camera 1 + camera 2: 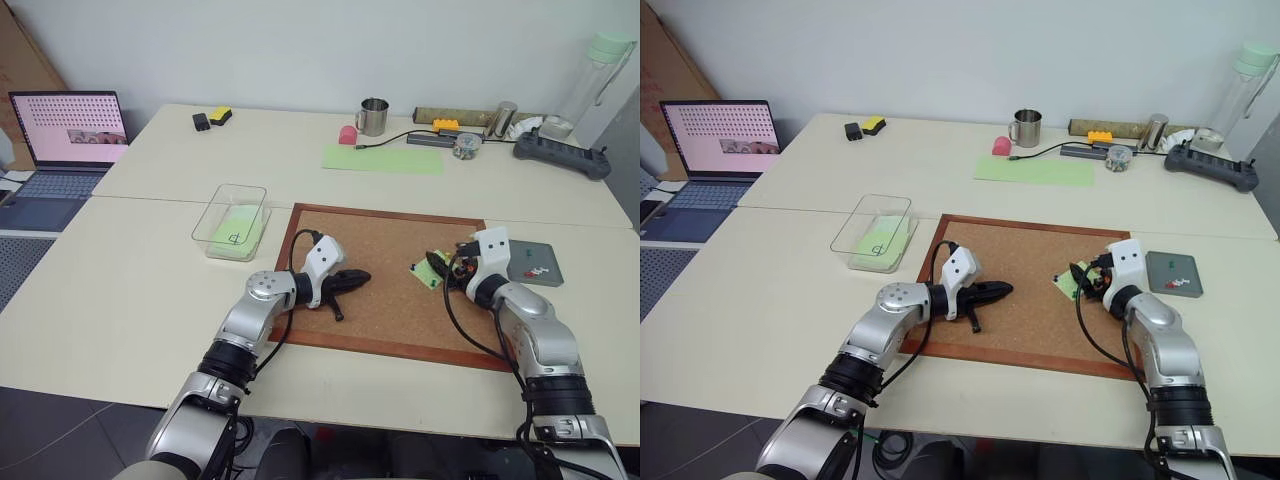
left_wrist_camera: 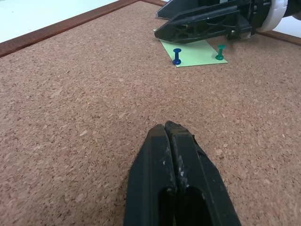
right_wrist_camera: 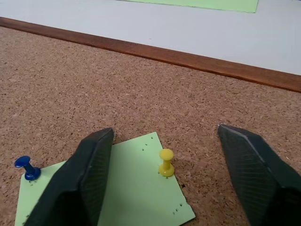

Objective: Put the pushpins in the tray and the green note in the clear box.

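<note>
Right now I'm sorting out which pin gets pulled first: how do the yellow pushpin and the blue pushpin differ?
The yellow pushpin stands between the right gripper's open fingers; the blue pushpin sits outside them. Yellow pins one corner of the green note, blue another. Both stand upright, stuck through the note into the cork board.

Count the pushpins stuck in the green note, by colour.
Blue pushpin: 1
Green pushpin: 1
Yellow pushpin: 1
Total seen in the green note: 3
</note>
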### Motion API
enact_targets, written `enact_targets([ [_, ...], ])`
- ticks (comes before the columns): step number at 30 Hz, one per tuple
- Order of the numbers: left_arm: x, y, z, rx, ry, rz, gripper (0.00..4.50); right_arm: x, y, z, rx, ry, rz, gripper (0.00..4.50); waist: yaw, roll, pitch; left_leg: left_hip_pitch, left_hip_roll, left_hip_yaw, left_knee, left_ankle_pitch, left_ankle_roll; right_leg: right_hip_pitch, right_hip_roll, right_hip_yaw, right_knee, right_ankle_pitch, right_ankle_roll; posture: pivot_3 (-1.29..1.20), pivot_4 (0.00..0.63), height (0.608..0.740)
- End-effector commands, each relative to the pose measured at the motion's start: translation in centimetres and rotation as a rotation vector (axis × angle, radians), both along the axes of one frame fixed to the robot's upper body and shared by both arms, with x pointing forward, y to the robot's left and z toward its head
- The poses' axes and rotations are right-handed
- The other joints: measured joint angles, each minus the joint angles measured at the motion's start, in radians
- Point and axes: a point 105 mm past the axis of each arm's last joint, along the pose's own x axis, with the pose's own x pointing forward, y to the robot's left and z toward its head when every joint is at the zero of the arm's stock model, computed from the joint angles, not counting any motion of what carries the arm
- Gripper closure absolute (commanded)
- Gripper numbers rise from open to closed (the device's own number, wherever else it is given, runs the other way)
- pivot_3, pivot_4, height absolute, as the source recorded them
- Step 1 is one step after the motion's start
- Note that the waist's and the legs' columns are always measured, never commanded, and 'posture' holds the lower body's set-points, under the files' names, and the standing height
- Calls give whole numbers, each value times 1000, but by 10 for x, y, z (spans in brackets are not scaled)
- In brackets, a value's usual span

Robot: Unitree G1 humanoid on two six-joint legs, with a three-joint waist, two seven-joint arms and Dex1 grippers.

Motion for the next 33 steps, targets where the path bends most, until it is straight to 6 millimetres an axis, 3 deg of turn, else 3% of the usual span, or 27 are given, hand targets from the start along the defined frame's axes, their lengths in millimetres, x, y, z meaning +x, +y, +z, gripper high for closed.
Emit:
enact_targets([
  [1,1,2,-5,11,15,17,4500,3,2,12,8,-52,7,1779,0,0,0,0,0,0,0,0,0,0,0,0,0,0,0,0,150,740],
  [14,4,3,-5,20,2,27,4500,-1,4,11,26,-53,14,4376,0,0,0,0,0,0,0,0,0,0,0,0,0,0,0,0,150,740],
  [33,1,3,-13,52,10,27,4500,-16,10,43,51,-192,63,4452,-1,0,0,0,0,0,-1,0,0,-1,0,0,0,0,0,0,150,740],
])
